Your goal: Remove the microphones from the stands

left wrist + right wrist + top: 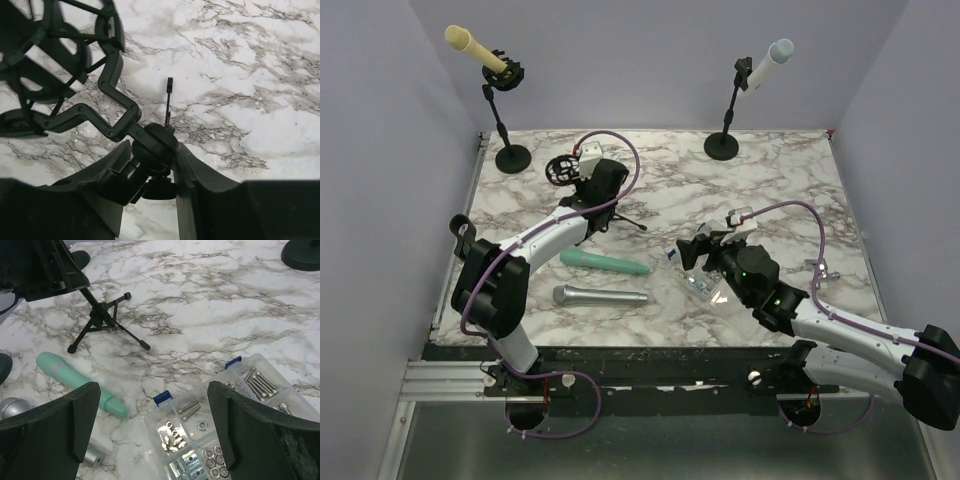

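My left tool is half-closed around the swivel joint of the tripod stand, both fingers seemingly touching it, and its shock mount looks empty. A green microphone and a silver microphone lie on the table nearby, so the removal seems done; my right tool hangs wide open, empty.

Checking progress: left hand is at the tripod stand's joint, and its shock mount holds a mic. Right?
No: the shock mount is empty, per the left wrist view. The left hand is at the joint of the tripod stand.
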